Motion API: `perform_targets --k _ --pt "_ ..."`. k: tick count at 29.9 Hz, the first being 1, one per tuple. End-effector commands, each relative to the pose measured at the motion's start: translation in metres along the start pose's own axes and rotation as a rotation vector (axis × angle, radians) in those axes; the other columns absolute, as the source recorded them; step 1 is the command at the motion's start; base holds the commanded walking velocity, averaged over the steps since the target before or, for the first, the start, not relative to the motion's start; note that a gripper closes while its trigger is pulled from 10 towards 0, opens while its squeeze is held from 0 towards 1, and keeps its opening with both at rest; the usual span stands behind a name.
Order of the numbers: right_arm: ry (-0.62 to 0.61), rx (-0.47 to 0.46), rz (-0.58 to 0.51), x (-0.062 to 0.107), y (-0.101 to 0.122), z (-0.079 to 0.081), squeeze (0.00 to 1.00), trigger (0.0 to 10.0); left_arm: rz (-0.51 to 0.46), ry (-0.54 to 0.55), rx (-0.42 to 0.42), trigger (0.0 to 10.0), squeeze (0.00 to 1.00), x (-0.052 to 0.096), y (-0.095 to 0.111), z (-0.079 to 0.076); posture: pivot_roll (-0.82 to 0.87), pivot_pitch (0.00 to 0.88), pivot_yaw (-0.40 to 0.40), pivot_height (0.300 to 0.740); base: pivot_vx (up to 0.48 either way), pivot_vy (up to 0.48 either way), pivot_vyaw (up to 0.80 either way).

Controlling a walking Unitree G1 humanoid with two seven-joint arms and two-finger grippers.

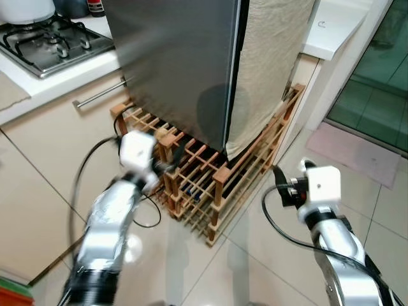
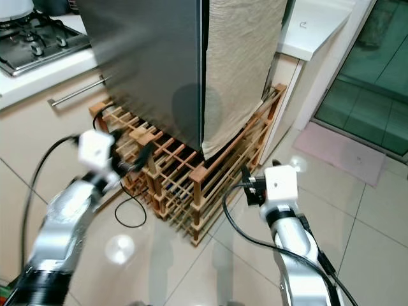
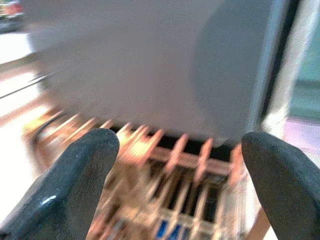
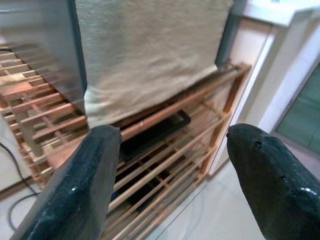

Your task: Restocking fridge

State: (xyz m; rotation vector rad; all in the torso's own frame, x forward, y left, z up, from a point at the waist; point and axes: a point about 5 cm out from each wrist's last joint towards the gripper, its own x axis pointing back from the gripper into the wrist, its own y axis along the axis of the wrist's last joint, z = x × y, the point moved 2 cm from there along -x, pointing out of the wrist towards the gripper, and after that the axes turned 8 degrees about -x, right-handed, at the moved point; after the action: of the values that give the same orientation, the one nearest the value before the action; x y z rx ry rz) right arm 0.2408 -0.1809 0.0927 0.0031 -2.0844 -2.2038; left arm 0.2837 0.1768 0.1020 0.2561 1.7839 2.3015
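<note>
Smooth grey fridge (image 1: 172,64) on slatted wooden rack (image 1: 210,185), both pincers (image 3: 180,190) (image 4: 170,185) spread apart, empty

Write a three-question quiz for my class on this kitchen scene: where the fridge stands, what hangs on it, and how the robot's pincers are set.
1. True or false: the fridge stands on a wooden rack.
2. What hangs down the side of the fridge? A) a beige cloth B) a red apron C) a calendar
3. Fill in: the fingers of the left pincer and the right pincer are both ____, holding nothing.

Key
1. True. The grey fridge sits on top of the slatted rack.
2. A. The cloth drapes down to the rack.
3. Open. Each wrist view shows two black fingers spread wide, with the rack between them.
</note>
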Motion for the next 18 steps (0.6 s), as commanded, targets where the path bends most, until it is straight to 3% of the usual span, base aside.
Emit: perform_targets --k 1,2,5,10,13,18 --pt "-0.001 -0.018 -0.099 0.003 0.017 -0.003 0.20 10.0 -0.108 0.027 -0.075 10.0 0.00 0.000 0.020 -0.002 -0.09 0.009 0.011 0.740 0.000 0.000 0.00" --pt "-0.008 -0.022 -0.115 0.005 0.019 -0.005 0.20 10.0 -0.129 0.053 -0.102 10.0 0.00 0.002 0.023 -0.001 -0.09 0.009 0.011 0.740 0.000 0.000 0.00" --pt "-0.086 -0.037 -0.144 0.008 0.017 -0.015 0.22 10.0 -0.131 0.179 -0.043 10.0 0.00 -0.002 0.028 0.002 -0.09 0.007 0.005 0.740 0.000 0.000 0.00" --pt "-0.140 -0.032 -0.129 0.018 0.012 -0.023 0.23 10.0 -0.062 0.215 -0.016 10.0 0.00 0.003 0.019 -0.003 -0.09 0.015 0.011 0.740 0.000 0.000 0.00" --pt "-0.140 -0.037 -0.117 0.014 0.004 -0.024 0.23 10.0 0.001 0.195 0.003 10.0 0.00 -0.002 0.009 -0.013 -0.10 0.019 0.015 0.740 0.000 0.000 0.00" --pt "-0.125 -0.032 -0.097 0.000 -0.010 -0.025 0.22 10.0 -0.076 0.086 0.033 10.0 0.00 -0.015 0.027 -0.030 -0.10 0.013 0.020 0.740 0.000 0.000 0.00"
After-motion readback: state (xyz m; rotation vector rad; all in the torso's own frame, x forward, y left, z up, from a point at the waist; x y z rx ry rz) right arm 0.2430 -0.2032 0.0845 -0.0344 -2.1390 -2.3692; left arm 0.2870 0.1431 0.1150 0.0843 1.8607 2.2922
